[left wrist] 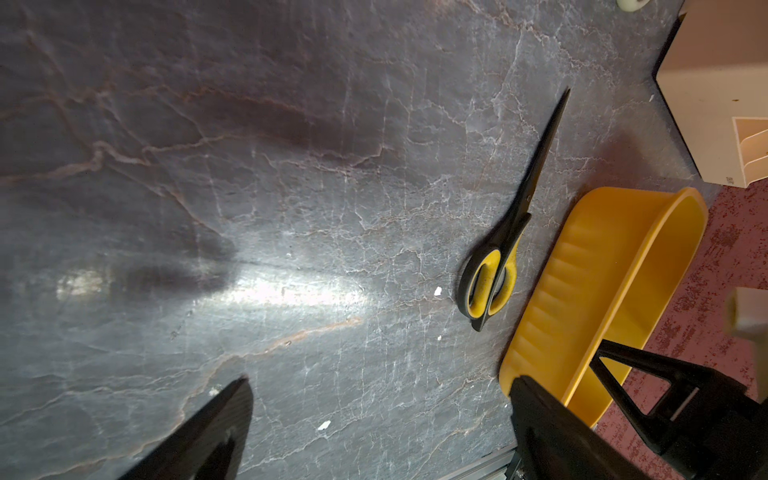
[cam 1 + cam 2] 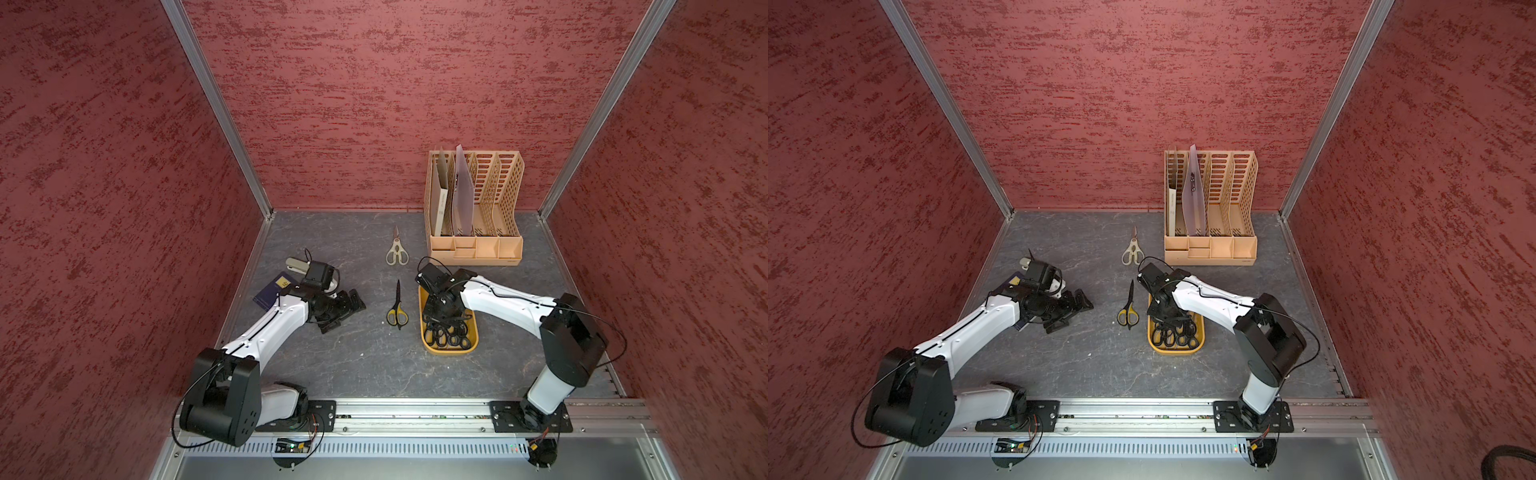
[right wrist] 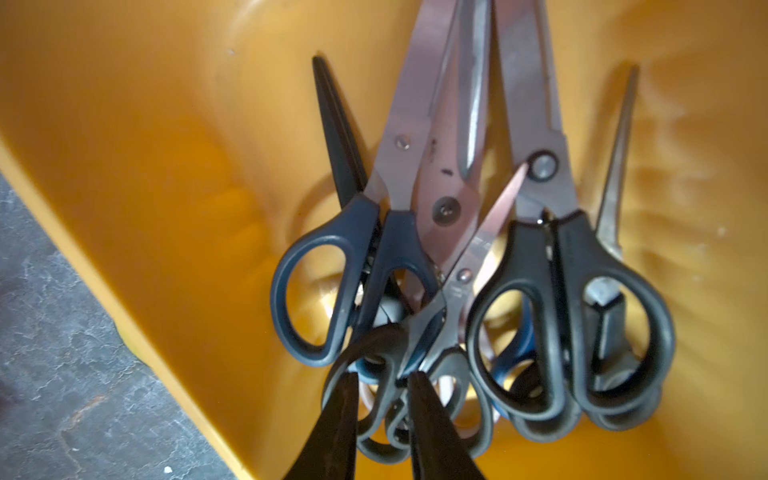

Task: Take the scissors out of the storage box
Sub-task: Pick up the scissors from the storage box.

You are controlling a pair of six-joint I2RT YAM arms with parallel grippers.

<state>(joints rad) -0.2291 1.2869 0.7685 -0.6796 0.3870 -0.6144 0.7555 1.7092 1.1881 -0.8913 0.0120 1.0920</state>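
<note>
The yellow storage box [image 2: 449, 351] [image 2: 1175, 351] lies right of centre, and my right gripper [image 2: 442, 318] [image 2: 1169, 320] reaches down into it. Several scissors [image 3: 540, 291] with black or dark blue handles are piled inside, handles toward the front. The right gripper [image 3: 382, 376] is part open over a handle loop of a small dark pair of scissors [image 3: 419, 353]. On the table left of the box lie yellow-black scissors [image 2: 397, 309] [image 2: 1128, 309] [image 1: 498, 266]. Cream scissors [image 2: 397, 249] [image 2: 1133, 251] lie farther back. My left gripper [image 2: 343, 313] [image 2: 1068, 314] [image 1: 382, 380] hangs open and holds nothing.
A tan perforated file organizer [image 2: 478, 245] [image 2: 1210, 249] stands at the back right with folders in it. A grey stapler [image 2: 295, 264] and a dark blue booklet [image 2: 272, 291] lie behind the left arm. Red walls close three sides.
</note>
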